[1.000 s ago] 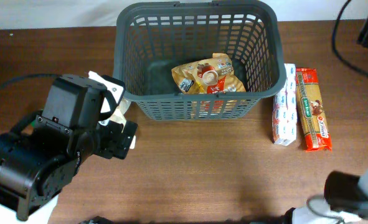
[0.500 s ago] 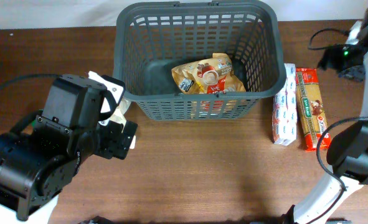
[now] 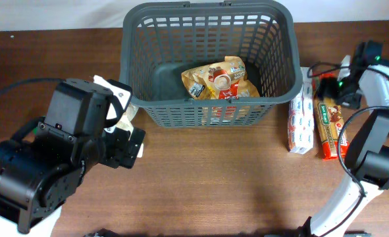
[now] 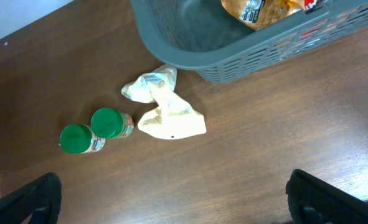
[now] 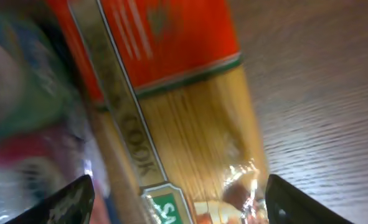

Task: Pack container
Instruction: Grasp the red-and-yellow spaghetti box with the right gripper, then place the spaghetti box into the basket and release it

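Red-and-gold, the spaghetti pack [image 3: 332,135] lies on the table just right of the basket [image 3: 174,113], its long axis parallel to the basket's right wall. A white-and-blue packet [image 3: 301,112] sits between the two. The right gripper [image 5: 187,202] hovers close over the pack with its fingers spread and nothing pinched. One tip shows at each side of the pack's narrow width, so a straight descent should straddle it squarely, though the wrist view is blurred on one edge. This arm is plainly the nearer one; lifting the pack into the basket means carrying it left over the packet and the rim. The left gripper [image 4: 171,199] hangs off the basket's near-left corner — fingers wide apart, empty — above two green-capped jars [image 4: 96,129].
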You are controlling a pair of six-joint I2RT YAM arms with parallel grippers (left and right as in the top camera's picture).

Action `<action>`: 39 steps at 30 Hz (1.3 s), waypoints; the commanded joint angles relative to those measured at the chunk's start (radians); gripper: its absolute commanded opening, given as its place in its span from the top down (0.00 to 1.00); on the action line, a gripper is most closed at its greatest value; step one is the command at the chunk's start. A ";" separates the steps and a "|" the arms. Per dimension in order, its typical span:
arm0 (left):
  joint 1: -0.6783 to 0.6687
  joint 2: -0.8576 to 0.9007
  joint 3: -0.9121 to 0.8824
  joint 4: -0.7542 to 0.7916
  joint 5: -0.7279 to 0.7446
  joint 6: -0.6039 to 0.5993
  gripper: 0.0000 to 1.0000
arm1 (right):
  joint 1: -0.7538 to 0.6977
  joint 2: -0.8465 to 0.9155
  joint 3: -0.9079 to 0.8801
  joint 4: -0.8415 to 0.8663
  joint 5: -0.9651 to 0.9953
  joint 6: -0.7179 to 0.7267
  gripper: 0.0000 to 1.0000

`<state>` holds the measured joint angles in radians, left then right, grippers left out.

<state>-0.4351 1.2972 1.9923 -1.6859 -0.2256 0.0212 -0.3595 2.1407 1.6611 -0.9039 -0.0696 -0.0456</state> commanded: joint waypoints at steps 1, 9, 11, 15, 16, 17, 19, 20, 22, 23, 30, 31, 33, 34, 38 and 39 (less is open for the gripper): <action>0.007 -0.001 -0.002 0.002 -0.007 -0.009 0.01 | -0.008 0.012 -0.075 0.059 0.023 -0.106 0.17; 0.007 -0.001 -0.002 0.002 -0.007 -0.009 0.01 | -0.021 0.013 -0.215 0.180 0.032 -0.103 0.50; 0.007 -0.001 -0.002 0.002 -0.007 -0.009 0.01 | -0.023 0.013 -0.218 0.177 0.032 -0.103 0.68; 0.007 -0.001 -0.002 0.002 -0.007 -0.009 0.01 | -0.029 0.011 -0.207 0.156 0.032 -0.049 0.96; 0.007 -0.001 -0.002 0.002 -0.007 -0.009 0.01 | -0.034 0.008 -0.197 0.142 0.031 -0.040 0.96; 0.007 -0.001 -0.002 0.002 -0.007 -0.009 0.01 | -0.039 0.006 -0.183 0.122 0.032 -0.040 0.96; 0.007 -0.001 -0.002 0.002 -0.007 -0.009 0.01 | -0.048 -0.004 -0.145 0.077 0.032 -0.040 0.96; 0.007 -0.001 -0.002 0.002 -0.007 -0.009 0.01 | -0.055 -0.012 -0.113 0.041 0.031 -0.039 0.96; 0.007 -0.001 -0.002 0.002 -0.007 -0.009 0.01 | -0.064 -0.034 -0.041 -0.024 0.024 -0.019 0.96; 0.007 -0.001 -0.002 0.002 -0.007 -0.009 0.01 | -0.070 -0.055 0.015 -0.067 0.021 -0.004 0.96; 0.007 -0.001 -0.002 0.002 -0.007 -0.009 0.01 | -0.043 -0.254 0.443 -0.294 -0.100 0.010 0.96; 0.007 -0.001 -0.002 0.002 -0.007 -0.009 0.01 | -0.025 -0.285 0.503 -0.312 -0.112 0.009 0.96; 0.007 -0.001 -0.002 0.002 -0.007 -0.009 0.01 | 0.012 -0.331 0.582 -0.328 -0.122 0.009 0.96; 0.007 -0.001 -0.002 0.002 -0.007 -0.009 0.01 | 0.032 -0.351 0.613 -0.332 -0.122 0.009 0.96; 0.007 -0.001 -0.002 0.002 -0.007 -0.009 0.01 | 0.171 -0.431 0.692 -0.333 -0.141 -0.036 0.96; 0.007 -0.001 -0.002 0.002 -0.007 -0.009 0.01 | 0.208 -0.443 0.696 -0.332 -0.153 -0.060 0.96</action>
<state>-0.4351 1.2972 1.9923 -1.6859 -0.2256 0.0212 -0.2642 1.7866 2.3051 -1.2327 -0.1360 -0.0574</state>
